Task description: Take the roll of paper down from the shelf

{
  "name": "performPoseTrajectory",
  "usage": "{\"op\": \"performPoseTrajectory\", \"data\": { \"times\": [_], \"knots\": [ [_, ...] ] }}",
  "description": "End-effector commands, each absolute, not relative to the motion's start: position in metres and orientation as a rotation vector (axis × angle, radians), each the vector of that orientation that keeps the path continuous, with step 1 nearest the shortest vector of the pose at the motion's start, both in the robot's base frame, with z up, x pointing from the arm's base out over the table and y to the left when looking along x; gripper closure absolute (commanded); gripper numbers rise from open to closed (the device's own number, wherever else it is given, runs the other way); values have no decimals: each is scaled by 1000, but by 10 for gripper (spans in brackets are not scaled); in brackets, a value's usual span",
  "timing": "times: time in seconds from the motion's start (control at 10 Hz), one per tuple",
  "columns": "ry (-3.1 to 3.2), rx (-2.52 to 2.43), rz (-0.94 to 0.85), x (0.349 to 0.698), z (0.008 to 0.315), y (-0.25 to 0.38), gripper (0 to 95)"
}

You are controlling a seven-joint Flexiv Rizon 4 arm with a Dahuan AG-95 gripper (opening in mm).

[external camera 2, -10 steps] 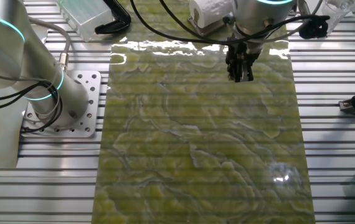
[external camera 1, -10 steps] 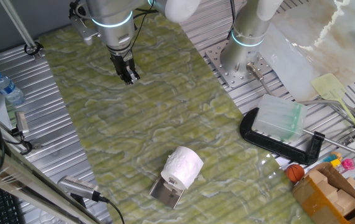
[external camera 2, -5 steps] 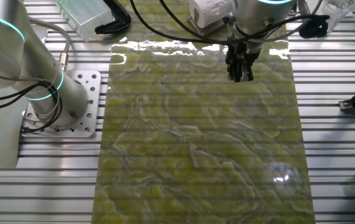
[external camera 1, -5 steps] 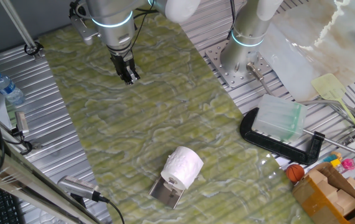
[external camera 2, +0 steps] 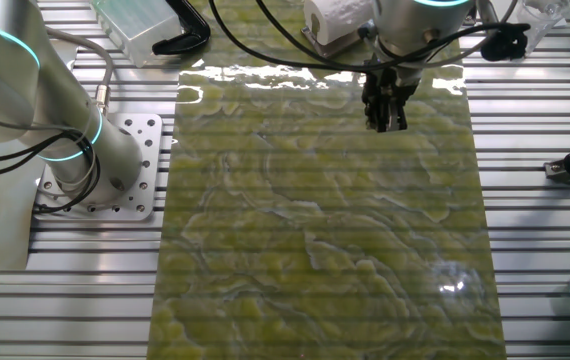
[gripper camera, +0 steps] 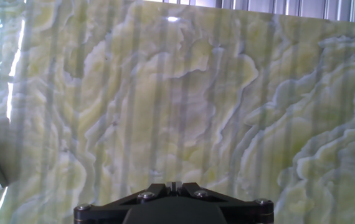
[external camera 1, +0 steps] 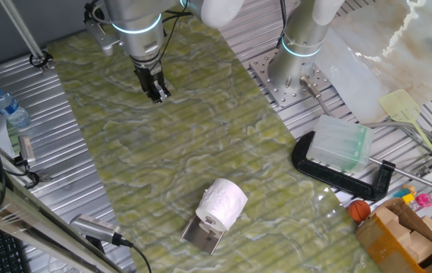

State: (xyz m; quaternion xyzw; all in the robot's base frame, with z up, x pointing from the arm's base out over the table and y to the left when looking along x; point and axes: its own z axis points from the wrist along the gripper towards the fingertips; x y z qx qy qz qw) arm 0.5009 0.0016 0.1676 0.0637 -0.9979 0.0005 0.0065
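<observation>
Nothing has moved since the earlier frames: the roll of paper (external camera 1: 223, 202) still sits on the shelf (external camera 1: 203, 234) near one end of the green marbled tabletop (external camera 1: 186, 144). Well apart from it, the gripper (external camera 1: 155, 92) hangs over the tabletop's middle part, fingers (external camera 2: 385, 110) pressed together, holding nothing.

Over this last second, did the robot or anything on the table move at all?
Nothing visibly changed. The tool hangs over the green mat, fingers close together and holding nothing, and the roll of paper sits on its shelf, far from it.
</observation>
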Motion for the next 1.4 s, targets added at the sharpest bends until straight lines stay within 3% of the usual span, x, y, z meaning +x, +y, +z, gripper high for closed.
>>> {"op": "performPoseTrajectory", "data": {
  "times": [0.1, 0.9, 1.4],
  "knots": [
    [-3121, 199, 3, 501, 167, 2, 950],
    [-3132, 120, 18, 506, 154, 29, 950],
    [-3134, 178, 20, 519, 154, 91, 950]
  ]
}}
